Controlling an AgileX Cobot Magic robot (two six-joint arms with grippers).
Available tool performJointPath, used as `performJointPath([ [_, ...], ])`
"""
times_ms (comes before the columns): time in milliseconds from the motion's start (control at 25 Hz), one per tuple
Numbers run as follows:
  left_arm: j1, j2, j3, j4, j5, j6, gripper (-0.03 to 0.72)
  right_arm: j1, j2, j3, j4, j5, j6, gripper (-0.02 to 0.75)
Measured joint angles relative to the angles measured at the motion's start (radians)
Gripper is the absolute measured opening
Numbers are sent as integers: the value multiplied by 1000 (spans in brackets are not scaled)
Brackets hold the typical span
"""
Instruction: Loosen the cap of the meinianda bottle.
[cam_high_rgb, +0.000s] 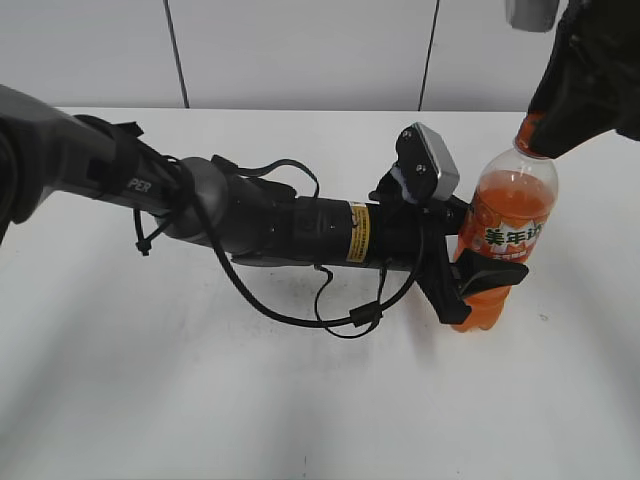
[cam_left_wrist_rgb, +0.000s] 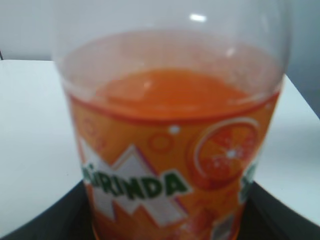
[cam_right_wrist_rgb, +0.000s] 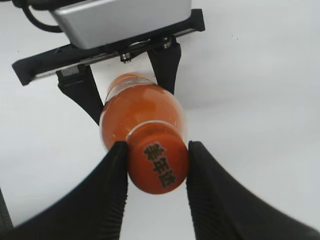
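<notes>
Orange cap (cam_right_wrist_rgb: 159, 165) pinched by right gripper (cam_right_wrist_rgb: 156, 172), bottle (cam_high_rgb: 503, 235) clamped by left gripper (cam_high_rgb: 478, 285); next, letting go of the cap.

My exterior camera looks down at a slant across the flat white table (cam_high_rgb: 200, 400) toward a pale panelled wall (cam_high_rgb: 300, 50), far enough back to take in much of my left arm. My left wrist camera sits low and level, so close to the tall clear plastic bottle of orange soda (cam_left_wrist_rgb: 170, 150) that its label fills the view, blurred. My right wrist camera looks steeply down from just above onto the small round orange cap (cam_right_wrist_rgb: 159, 165). All three views share that bottle (cam_high_rgb: 505, 240); the right wrist view also shows my left arm's silver camera housing (cam_right_wrist_rgb: 120, 20), seen in the exterior view too (cam_high_rgb: 438, 162).
</notes>
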Motion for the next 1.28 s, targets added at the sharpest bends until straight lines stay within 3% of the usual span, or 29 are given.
performJointPath([
  [120,0,0,0,-2,2,1,428,0,0,0,-9,0,-50,306],
  [320,0,0,0,-1,1,-1,428,0,-8,0,-25,2,-61,486],
  [440,0,0,0,-1,1,-1,428,0,-36,0,-7,2,-50,546],
  [640,0,0,0,-1,2,-1,428,0,-97,0,37,2,166,563],
  [960,0,0,0,-1,2,-1,428,0,-121,0,37,3,1027,565],
  [1280,0,0,0,-1,3,-1,428,0,-58,0,26,3,1146,515],
])
